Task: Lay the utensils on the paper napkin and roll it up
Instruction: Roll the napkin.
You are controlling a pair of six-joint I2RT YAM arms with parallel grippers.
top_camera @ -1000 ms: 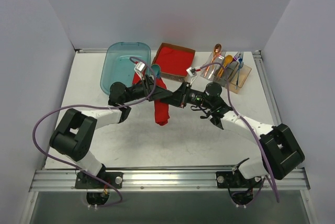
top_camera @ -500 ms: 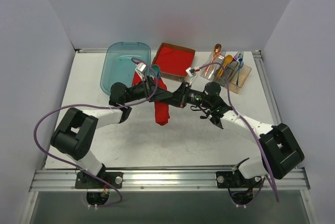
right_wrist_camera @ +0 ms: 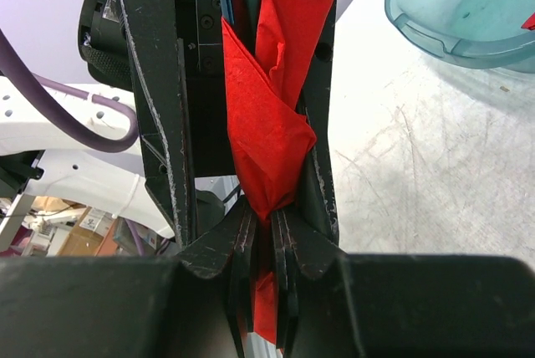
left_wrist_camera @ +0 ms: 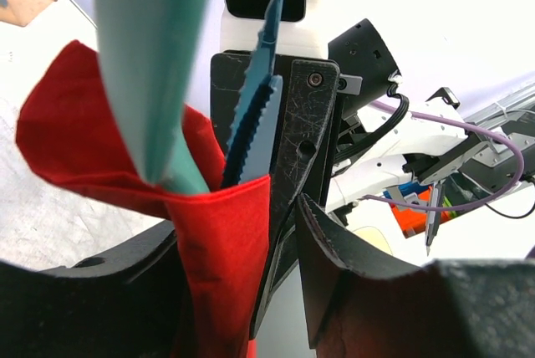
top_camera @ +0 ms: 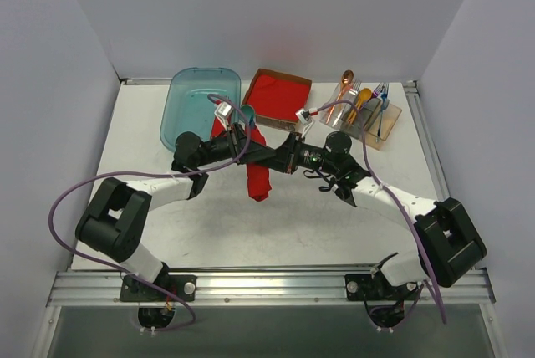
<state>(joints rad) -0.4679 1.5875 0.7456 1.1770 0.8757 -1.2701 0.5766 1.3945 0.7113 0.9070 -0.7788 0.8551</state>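
Note:
The red paper napkin (top_camera: 258, 176) is rolled around the utensils and held upright above the table (top_camera: 334, 224). A teal spoon (left_wrist_camera: 150, 65) and a blue serrated piece (left_wrist_camera: 255, 115) stick out of its top end. My right gripper (right_wrist_camera: 267, 212) is shut on the roll's middle, pinching the paper flat. My left gripper (left_wrist_camera: 242, 224) straddles the upper roll (left_wrist_camera: 221, 241). One of its fingers lies against the paper. The other stands apart, with a right finger (left_wrist_camera: 305, 140) in the gap. In the top view both grippers (top_camera: 249, 139) (top_camera: 269, 154) meet at mid-table.
A teal plastic tub (top_camera: 196, 99) lies at the back left, close to the roll. A cardboard box of red napkins (top_camera: 280, 94) sits behind the grippers. At the back right, a clear holder (top_camera: 364, 111) carries an orange spoon (top_camera: 347, 80) and other cutlery.
My left gripper's jaws have narrowed from wide open to about half width around the roll. The right gripper and the roll have stayed in place.

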